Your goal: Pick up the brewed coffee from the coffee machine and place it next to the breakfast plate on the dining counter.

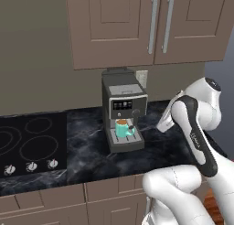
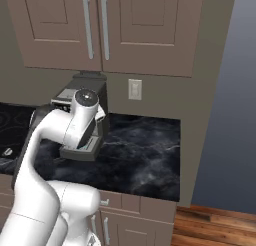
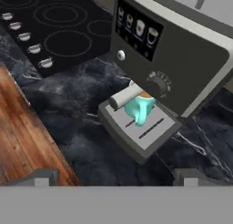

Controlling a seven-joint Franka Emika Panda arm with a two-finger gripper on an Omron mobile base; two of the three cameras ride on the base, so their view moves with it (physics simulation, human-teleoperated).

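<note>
The teal mug (image 1: 122,128) of brewed coffee stands on the drip tray (image 3: 141,129) of the coffee machine (image 1: 123,110), which sits on the black marble countertop (image 1: 87,151) beside the cooktop (image 1: 29,144). The end effector (image 3: 116,177) hangs spread wide and empty, apart from the mug.

a black cooktop (image 1: 28,144) is set into the dark marble surface (image 1: 87,155) on the left, with a row of silver knobs (image 1: 31,166) along its front edge. above hang taupe wall cabinets (image 1: 137,25) with long silver handles (image 1: 152,25), and a white wall outlet (image 2: 134,89) sits on the backsplash. wooden floor (image 2: 210,227) shows at lower right, beside the base cabinets (image 2: 135,222).
</note>
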